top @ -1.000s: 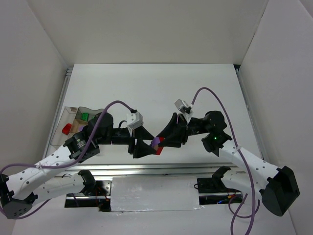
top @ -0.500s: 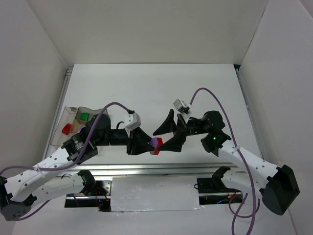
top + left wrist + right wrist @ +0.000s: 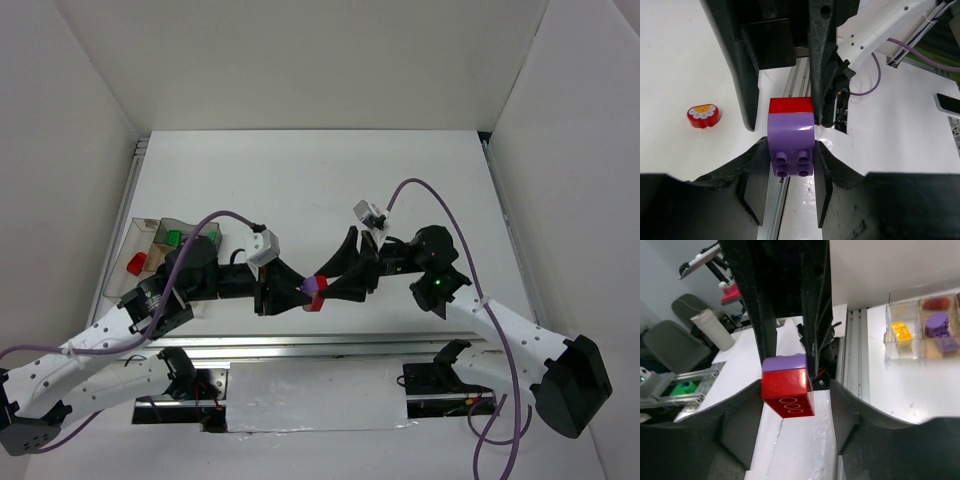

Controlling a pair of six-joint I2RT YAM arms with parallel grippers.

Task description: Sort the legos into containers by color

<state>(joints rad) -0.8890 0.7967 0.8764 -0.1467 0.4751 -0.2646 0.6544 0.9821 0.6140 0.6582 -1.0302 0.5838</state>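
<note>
A white table [image 3: 420,190] is filling a booth, with white walls [image 3: 300,60] rising on three sides. A metal rail [image 3: 400,345] is running along the near edge, and a silvery sheet [image 3: 315,395] is lying below it. Off the table, a grey chair [image 3: 675,350] is standing beside a white roll [image 3: 715,330], and a phone [image 3: 947,103] is lying flat.

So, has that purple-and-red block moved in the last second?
Yes, slightly: the purple-and-red block, pinched in the left claw, has shifted a little left, toward the containers.

White table [image 3: 300,180] with containers [image 3: 136,232], rounded red lego [image 3: 704,115]
</note>
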